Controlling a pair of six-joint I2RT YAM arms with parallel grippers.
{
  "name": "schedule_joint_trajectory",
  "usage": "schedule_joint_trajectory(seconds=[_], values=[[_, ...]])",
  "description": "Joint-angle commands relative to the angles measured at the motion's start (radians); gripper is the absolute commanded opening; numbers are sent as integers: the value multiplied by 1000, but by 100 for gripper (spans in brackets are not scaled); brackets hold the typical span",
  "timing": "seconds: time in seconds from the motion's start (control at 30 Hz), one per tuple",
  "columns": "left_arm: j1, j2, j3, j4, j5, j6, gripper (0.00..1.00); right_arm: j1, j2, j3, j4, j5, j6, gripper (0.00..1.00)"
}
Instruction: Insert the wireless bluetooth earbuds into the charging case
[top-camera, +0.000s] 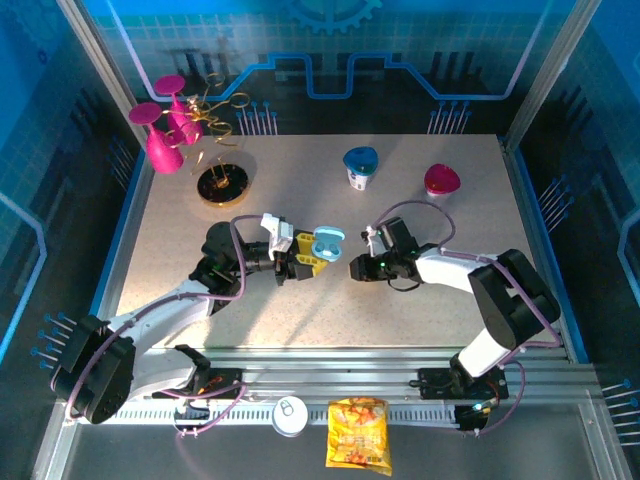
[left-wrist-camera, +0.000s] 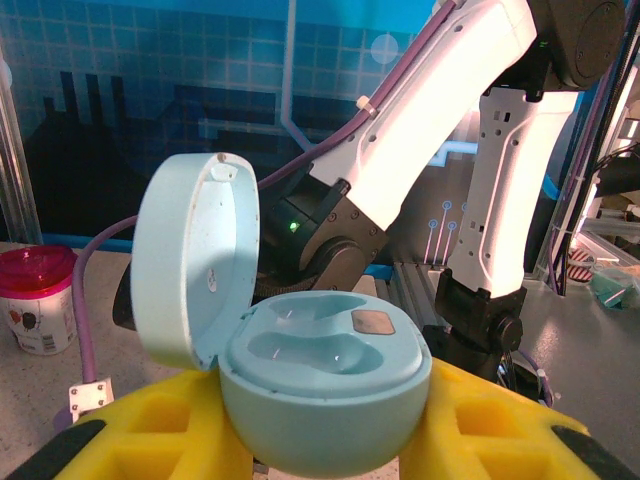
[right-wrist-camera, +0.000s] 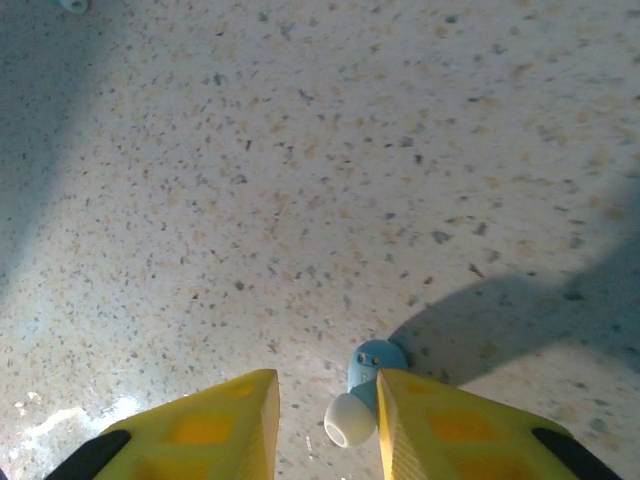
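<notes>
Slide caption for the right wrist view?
Right gripper straddles the pale blue earbud on the speckled table, jaws apart.

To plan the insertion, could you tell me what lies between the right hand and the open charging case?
In the top view, bare table separates right hand and charging case.

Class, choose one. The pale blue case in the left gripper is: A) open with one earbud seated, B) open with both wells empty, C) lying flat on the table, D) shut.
B: the case is hinged open and both its wells are bare.
</notes>
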Motion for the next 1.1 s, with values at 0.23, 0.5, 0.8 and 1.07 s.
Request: schedule_joint_trajectory(seconds=[0.23,0.5,0.8,1.07], values=[[5,-22,-11,4,5,9,35,50,16,21,22,-13,8,33],[7,-16,-28,38,-14,13,35,58,7,48,103,-152,34,37],[10,-13,-23,71,-42,-30,34,11,-57,85,-20,-26,8,38],[10,-35,-17,67,-38,-46,34,18,-89,102,-227,109,-102,37]])
